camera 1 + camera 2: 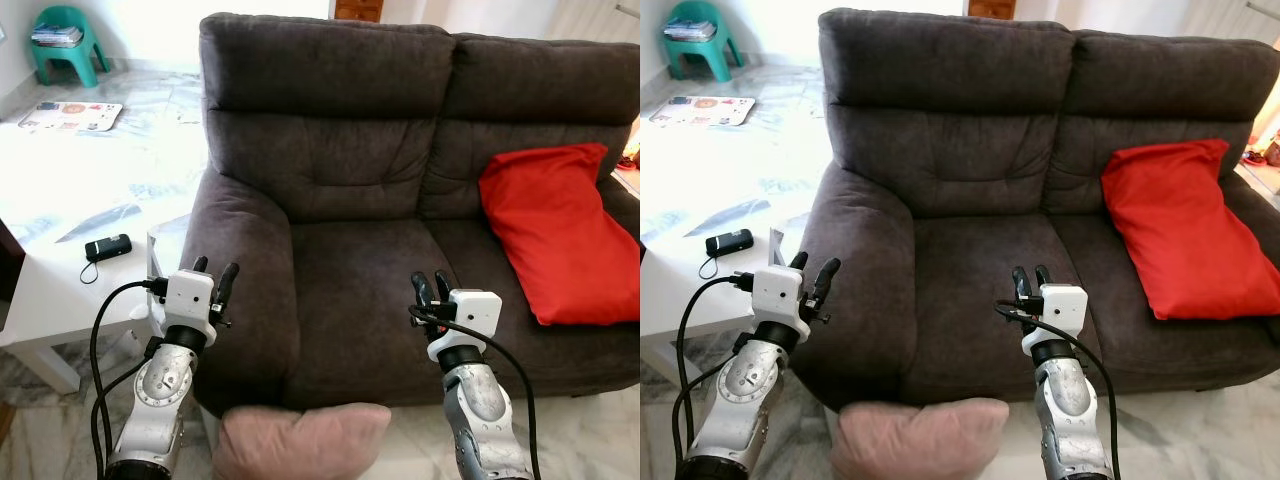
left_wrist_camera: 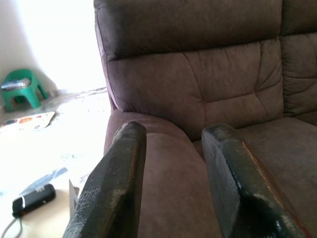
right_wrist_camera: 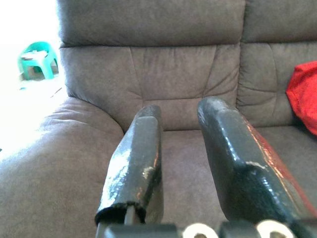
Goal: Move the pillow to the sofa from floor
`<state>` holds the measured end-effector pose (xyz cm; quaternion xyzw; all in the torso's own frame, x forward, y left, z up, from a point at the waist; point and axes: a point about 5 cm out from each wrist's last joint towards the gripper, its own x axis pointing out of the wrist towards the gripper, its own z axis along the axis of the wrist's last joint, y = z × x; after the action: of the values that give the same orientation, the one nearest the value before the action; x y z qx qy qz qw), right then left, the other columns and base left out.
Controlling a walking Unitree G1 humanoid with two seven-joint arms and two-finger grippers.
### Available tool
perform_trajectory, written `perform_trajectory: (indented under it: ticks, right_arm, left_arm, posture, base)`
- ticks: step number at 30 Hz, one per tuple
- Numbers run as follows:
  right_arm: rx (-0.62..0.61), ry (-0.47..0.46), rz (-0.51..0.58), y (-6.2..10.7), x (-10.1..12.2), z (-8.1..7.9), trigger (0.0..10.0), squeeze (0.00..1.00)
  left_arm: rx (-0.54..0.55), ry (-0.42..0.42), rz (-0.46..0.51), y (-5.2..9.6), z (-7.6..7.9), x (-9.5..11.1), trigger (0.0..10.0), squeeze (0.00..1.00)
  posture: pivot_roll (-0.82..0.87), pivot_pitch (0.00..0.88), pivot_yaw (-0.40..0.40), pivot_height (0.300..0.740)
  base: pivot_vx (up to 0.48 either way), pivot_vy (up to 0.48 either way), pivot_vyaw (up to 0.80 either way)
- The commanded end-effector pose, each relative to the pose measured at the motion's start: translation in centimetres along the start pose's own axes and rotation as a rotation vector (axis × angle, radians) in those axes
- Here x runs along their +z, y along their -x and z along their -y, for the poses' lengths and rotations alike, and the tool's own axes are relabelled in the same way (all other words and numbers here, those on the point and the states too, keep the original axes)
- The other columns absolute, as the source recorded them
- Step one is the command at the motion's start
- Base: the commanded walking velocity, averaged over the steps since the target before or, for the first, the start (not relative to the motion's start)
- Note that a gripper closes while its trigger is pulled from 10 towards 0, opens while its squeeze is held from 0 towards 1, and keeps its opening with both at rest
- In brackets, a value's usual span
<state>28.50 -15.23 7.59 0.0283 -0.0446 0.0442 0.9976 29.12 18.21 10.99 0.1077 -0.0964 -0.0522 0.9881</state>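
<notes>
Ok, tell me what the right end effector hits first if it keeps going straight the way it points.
Most likely the sofa: the right end effector, fingers apart, aims over the left seat cushion at the backrest. Nothing stands between in the right wrist view, though depth is hard to judge. The red pillow lies off to its right.

Two silver metal forearms, rounded and jointed, each end in a white boxy wrist block carrying a gripper of two long black fingers: the left gripper (image 1: 215, 271) and the right gripper (image 1: 431, 284). Black cables loop from each wrist block down along the arm. The finger surfaces look scuffed and glossy in the wrist views
</notes>
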Motion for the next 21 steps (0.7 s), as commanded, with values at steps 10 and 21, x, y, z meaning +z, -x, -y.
perform_trajectory:
  ticks: [10,21]
  right_arm:
    - [-0.019,0.008,0.004,-0.04,0.03,0.51,10.0,0.0]
    - [-0.016,0.005,0.001,-0.05,-0.06,0.45,10.0,0.0]
  left_arm:
    - [-0.006,-0.031,0.015,-0.34,0.33,0.48,10.0,0.0]
    - [-0.017,-0.037,0.024,-0.34,0.46,0.66,10.0,0.0]
  posture:
    - [0.13,0.014,-0.027,0.74]
    - [0.13,0.017,-0.028,0.74]
  base:
    - [0.0,-0.158,0.0]
    - [0.0,-0.15,0.0]
